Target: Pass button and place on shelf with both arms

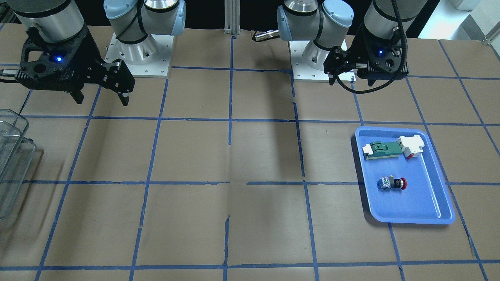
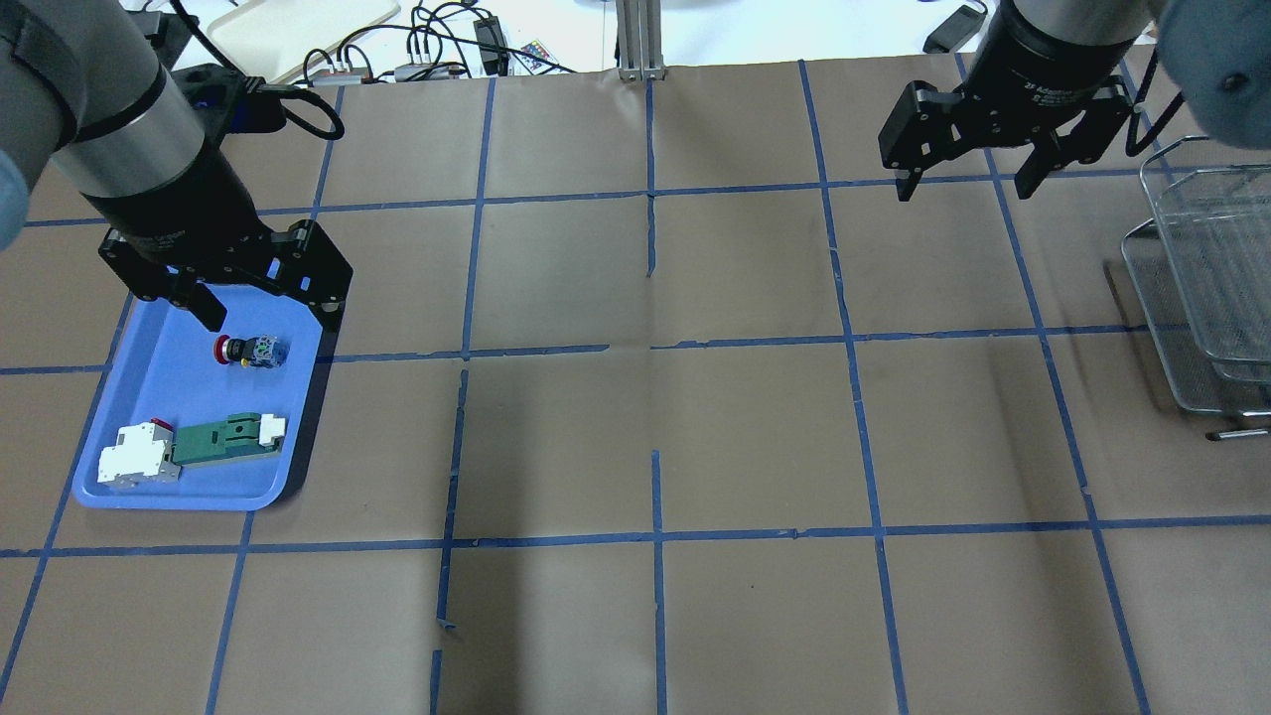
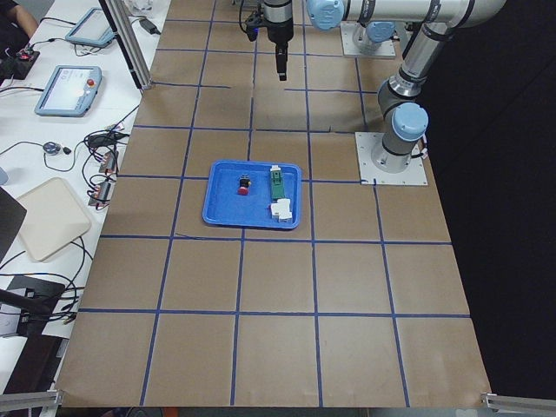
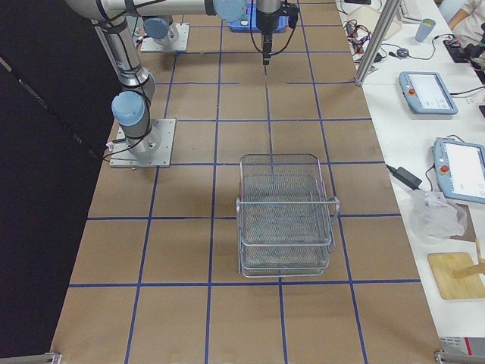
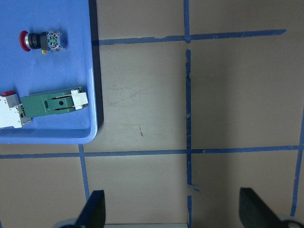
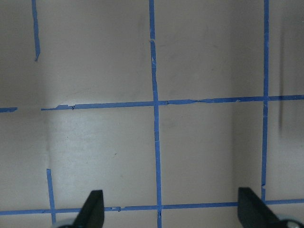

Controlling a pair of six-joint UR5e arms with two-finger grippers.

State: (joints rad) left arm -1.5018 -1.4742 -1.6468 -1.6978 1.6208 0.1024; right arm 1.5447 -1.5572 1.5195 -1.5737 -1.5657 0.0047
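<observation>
One brown-papered counter, gridded with blue tape, carries everything. Two arms reach over it, the left arm and the right arm. One wire-mesh shelf with tiered baskets stands at the robot's right end. One blue tray lies at its left end.

The left end effector hangs above the counter by the tray, fingers spread wide and holding nothing. The right end effector hangs near the shelf's side, equally wide and empty.

Three parts lie in the tray. One green-and-white part and one white block with a red tab touch end to end in the half nearer the robot. One button lies on its side in the farther half, apart from them. Its long axis runs along the counter's length, with the red cap toward the robot's left and the whitish-blue block toward the centre.

White lettering on the wrists is too small to read.
</observation>
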